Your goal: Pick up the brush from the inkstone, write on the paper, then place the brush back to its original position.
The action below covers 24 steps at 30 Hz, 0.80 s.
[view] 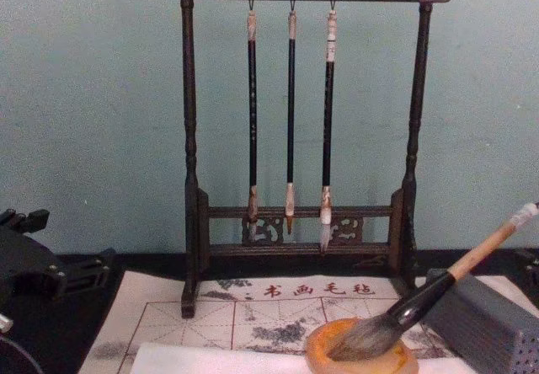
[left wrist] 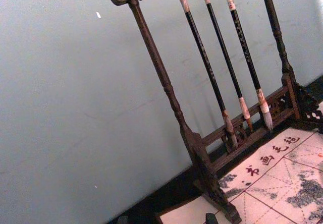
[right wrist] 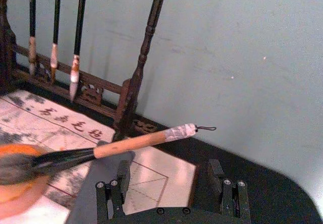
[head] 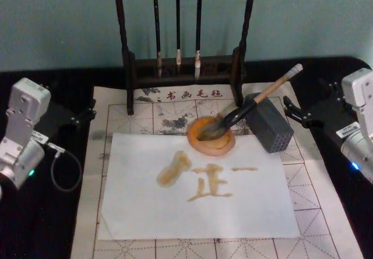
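Note:
The brush [head: 274,88] lies with its grey tuft in the round orange inkstone [head: 195,139] and its tan handle propped on a grey block [head: 269,125]. The white paper [head: 250,206] lies in front of the inkstone and carries brownish wet strokes. My right gripper [head: 288,110] hovers just right of the block, open and empty. In the right wrist view its fingers [right wrist: 118,183] stand apart below the brush [right wrist: 136,142], beside the block. My left gripper [head: 87,112] is parked at the mat's left edge, open. The chest view has the brush [view: 484,252] sloping into the inkstone [view: 328,353].
A dark wooden rack [head: 183,66] with three thin black brushes stands behind the inkstone, close to the wall. A cream grid mat [head: 326,212] lies under the paper on a black table. A cable loops by the left arm [head: 64,171].

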{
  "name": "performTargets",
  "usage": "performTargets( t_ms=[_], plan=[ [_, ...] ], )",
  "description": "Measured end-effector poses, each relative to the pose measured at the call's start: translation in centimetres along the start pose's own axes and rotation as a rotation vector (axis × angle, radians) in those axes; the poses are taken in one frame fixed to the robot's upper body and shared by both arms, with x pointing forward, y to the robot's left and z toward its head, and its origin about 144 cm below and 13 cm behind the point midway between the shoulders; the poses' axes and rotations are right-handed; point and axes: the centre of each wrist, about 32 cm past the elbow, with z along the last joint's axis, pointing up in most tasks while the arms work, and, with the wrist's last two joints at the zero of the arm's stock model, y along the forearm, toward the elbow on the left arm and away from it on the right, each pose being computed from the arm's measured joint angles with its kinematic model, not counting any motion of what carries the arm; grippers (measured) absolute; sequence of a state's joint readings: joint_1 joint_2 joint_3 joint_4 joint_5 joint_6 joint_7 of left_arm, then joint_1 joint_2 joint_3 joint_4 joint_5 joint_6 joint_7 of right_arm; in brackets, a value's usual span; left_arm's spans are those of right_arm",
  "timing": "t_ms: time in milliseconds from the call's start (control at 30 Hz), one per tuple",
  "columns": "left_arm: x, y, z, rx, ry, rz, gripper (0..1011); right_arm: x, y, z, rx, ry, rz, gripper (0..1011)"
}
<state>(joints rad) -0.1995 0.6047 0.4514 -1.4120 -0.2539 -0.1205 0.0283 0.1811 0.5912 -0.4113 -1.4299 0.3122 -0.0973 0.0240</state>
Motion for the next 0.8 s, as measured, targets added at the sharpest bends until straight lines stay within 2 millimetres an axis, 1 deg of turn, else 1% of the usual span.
performTargets(
  t_ms=[100,200,367,433,800],
  plan=[
    [0.0,0.0,0.0,0.0,0.0,0.0,1001,0.1,-0.1,0.3,-0.003,0.058,0.017,1000],
    [0.0,0.0,0.0,0.0,0.0,0.0,1001,0.3,-0.4,0.7,-0.014,0.164,0.05,1002],
    [0.0,0.0,0.0,0.0,0.0,0.0,1001,0.4,-0.4,1.1,-0.034,0.295,0.081,1000],
    [0.0,0.0,0.0,0.0,0.0,0.0,1001,0.5,-0.3,1.5,-0.051,0.41,0.097,1000],
    [0.0,0.0,0.0,0.0,0.0,0.0,1001,0.8,0.6,2.1,-0.078,0.801,0.092,1002]
  ],
)
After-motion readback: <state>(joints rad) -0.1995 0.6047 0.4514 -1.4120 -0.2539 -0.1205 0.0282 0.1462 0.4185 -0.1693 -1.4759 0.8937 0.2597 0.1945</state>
